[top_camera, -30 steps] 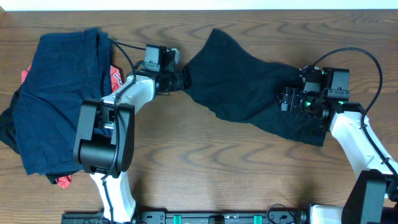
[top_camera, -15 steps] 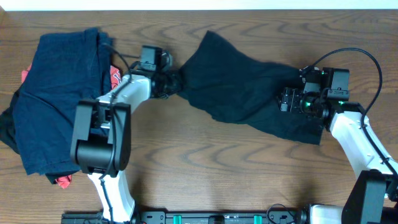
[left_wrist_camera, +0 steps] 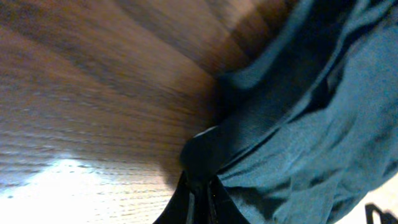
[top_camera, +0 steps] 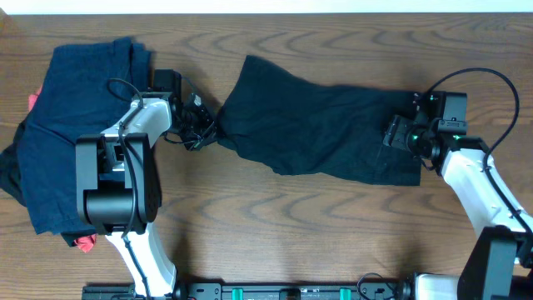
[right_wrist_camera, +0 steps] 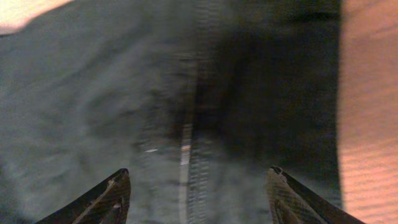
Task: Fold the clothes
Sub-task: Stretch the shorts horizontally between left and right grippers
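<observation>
Black shorts [top_camera: 321, 125] lie spread across the middle of the table, their left corner drawn out to a point. My left gripper [top_camera: 206, 131] is shut on that corner. The left wrist view shows the dark fabric [left_wrist_camera: 298, 118] bunched into the closed left gripper [left_wrist_camera: 199, 199], with wood beneath. My right gripper [top_camera: 390, 133] hovers over the shorts' right end. In the right wrist view the right gripper [right_wrist_camera: 199, 190] stands open, both fingers wide apart above a stitched seam [right_wrist_camera: 186, 143]. A navy garment [top_camera: 75, 125] tops the pile at far left, with red-orange cloth [top_camera: 83, 242] peeking out beneath.
The clothes pile fills the table's left end, right beside my left arm [top_camera: 117, 179]. Bare wood [top_camera: 291, 233] runs along the front. The table's back edge [top_camera: 333, 12] lies close behind the shorts. A black cable [top_camera: 483, 79] loops above the right wrist.
My left gripper shut on the shorts' left corner and pulled it leftward and toward the front, stretching the shorts out flatter. The right gripper's fingers narrowed a little over the right end.
</observation>
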You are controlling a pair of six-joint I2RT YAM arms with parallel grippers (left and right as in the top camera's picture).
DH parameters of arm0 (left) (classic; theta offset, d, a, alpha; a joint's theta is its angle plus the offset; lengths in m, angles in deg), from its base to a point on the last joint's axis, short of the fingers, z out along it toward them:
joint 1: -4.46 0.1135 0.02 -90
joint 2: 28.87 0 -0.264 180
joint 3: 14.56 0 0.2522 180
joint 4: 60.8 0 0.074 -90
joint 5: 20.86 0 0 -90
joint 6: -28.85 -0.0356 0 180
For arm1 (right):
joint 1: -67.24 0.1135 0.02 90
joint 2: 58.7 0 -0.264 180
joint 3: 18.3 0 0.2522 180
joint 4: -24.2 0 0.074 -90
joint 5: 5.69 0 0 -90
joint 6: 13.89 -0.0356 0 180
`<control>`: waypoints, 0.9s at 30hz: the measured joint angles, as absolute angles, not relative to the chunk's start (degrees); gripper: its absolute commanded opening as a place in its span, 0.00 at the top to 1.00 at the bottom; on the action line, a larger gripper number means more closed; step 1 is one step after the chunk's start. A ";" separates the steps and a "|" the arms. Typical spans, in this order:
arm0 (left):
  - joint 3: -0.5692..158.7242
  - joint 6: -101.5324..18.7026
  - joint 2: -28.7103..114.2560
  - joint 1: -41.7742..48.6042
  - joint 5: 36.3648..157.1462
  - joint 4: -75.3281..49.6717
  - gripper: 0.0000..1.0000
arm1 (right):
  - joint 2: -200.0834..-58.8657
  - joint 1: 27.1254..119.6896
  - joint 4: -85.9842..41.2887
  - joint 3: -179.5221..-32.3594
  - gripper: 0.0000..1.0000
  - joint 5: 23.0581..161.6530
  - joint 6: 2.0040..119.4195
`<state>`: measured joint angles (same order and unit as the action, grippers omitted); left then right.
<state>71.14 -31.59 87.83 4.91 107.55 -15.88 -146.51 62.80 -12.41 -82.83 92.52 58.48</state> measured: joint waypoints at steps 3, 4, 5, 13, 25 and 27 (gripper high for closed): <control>71.14 -33.49 87.83 4.98 107.82 -15.79 0.94 | -148.24 62.80 -12.09 -82.83 0.34 89.24 57.21; 71.14 -34.13 87.83 5.00 107.86 -15.75 0.94 | -148.85 62.80 -11.78 -82.83 0.34 88.21 57.02; 71.14 -34.54 87.83 5.00 107.90 -15.72 0.94 | -149.35 62.80 -11.43 -82.83 0.35 87.32 56.89; 71.14 -42.32 87.83 5.02 108.12 -14.54 0.45 | -155.34 62.80 -8.37 -82.83 0.59 82.88 56.12; 71.97 -52.03 86.93 4.80 108.86 -15.68 0.09 | -160.35 62.71 -3.47 -83.40 0.99 80.72 55.55; 72.13 -52.75 86.74 4.78 108.71 -16.29 0.04 | -161.53 62.71 -0.46 -83.77 0.99 80.39 55.82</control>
